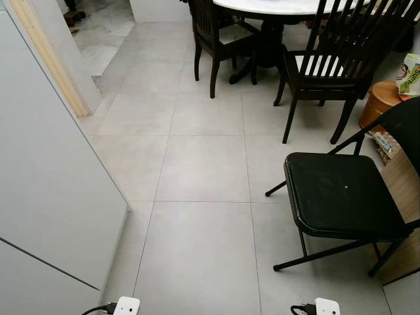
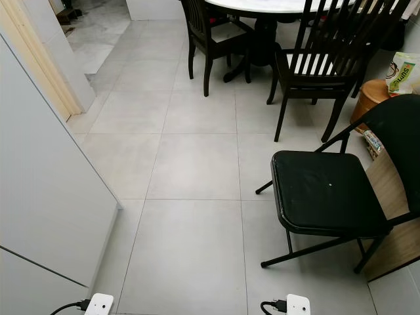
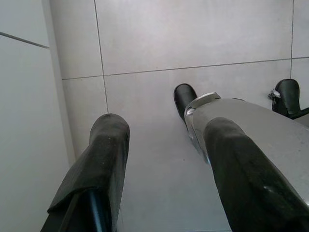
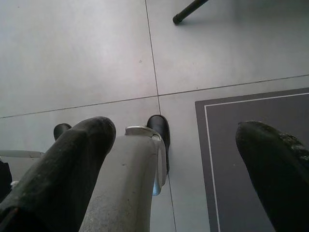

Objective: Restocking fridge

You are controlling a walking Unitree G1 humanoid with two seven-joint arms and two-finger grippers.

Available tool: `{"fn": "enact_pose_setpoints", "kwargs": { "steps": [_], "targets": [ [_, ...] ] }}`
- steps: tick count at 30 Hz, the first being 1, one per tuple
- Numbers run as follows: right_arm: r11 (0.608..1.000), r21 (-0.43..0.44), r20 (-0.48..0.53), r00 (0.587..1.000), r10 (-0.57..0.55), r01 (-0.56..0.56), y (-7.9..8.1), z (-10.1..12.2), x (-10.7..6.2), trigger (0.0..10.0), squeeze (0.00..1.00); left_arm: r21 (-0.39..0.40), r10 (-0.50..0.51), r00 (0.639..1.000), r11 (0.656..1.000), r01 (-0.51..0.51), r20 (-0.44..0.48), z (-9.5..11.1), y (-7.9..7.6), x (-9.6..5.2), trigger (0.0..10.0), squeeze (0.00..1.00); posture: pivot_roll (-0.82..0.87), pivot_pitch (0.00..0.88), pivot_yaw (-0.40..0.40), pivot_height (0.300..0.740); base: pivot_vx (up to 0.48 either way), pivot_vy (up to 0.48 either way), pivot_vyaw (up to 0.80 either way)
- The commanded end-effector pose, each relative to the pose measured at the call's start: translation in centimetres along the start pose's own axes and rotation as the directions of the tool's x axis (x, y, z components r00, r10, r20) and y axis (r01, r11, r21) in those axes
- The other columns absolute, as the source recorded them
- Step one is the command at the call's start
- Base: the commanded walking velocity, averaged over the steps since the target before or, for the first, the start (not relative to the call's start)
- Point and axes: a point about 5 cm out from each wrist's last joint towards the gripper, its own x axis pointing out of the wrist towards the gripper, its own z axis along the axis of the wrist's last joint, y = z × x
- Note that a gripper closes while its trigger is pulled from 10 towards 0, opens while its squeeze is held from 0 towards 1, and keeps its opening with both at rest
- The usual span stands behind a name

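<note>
A tall pale grey appliance front (image 1: 46,197) with a horizontal seam low down stands along my left side; its doors are closed. Both arms hang idle at my sides. In the left wrist view my left gripper (image 3: 165,128) is open over bare floor tiles, beside my own silver leg and black foot (image 3: 185,96). My right gripper (image 4: 177,130) is open too, hanging over the tiles and the edge of a dark mat (image 4: 251,159). Neither holds anything. A green-and-white snack bag (image 1: 410,73) rests on a brown round stool (image 1: 380,102) at the far right.
A black folding chair (image 1: 341,193) stands close on my right against a wooden unit. Dark wooden chairs (image 1: 328,65) surround a white-topped table (image 1: 275,6) at the back. Open grey tiled floor (image 1: 203,170) lies ahead, and a doorway (image 1: 98,39) opens at the back left.
</note>
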Motion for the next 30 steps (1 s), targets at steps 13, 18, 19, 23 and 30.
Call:
{"fn": "enact_pose_setpoints", "kwargs": {
  "steps": [13, 18, 19, 23, 30],
  "targets": [
    [0.999, -0.008, 0.024, 0.999, -0.038, 0.038, 0.19, 5.14, 0.97, 10.0, 0.0, -0.033, 0.026, 0.999, 0.999, -0.028, -0.042, 1.75, 1.02, 0.39, 10.0, 0.0, 0.06, 0.0, -0.068, 0.74, 0.0, 0.0, 0.0],
    [0.999, -0.014, 0.017, 0.999, -0.05, 0.05, 0.0, 5.02, 0.94, 10.0, 0.0, -0.035, 0.028, 0.999, 0.999, -0.03, -0.045, 1.7, 1.07, 0.38, 10.0, 0.0, 0.06, 0.0, -0.068, 0.74, 0.0, 0.0, 0.0],
    [0.999, -0.015, 0.016, 0.999, -0.051, 0.051, -0.03, 4.99, 0.94, 10.0, 0.0, -0.036, 0.029, 0.999, 0.999, -0.03, -0.045, 1.7, 1.08, 0.38, 10.0, 0.0, 0.06, 0.0, -0.068, 0.74, 0.0, 0.0, 0.0],
    [0.999, -0.014, 0.017, 0.999, -0.052, 0.052, -0.08, 5.02, 0.93, 10.0, 0.0, -0.038, 0.03, 0.999, 0.999, -0.032, -0.046, 1.7, 1.09, 0.38, 10.0, 0.0, 0.05, 0.0, -0.07, 0.74, 0.0, 0.0, 0.0],
    [0.999, -0.012, 0.02, 0.999, -0.05, 0.05, -0.02, 5.05, 0.94, 10.0, 0.0, -0.041, 0.03, 0.998, 0.999, -0.032, -0.049, 1.59, 1.08, 0.36, 10.0, 0.0, 0.05, 0.0, -0.069, 0.74, 0.0, 0.0, 0.0]
  ]
}}
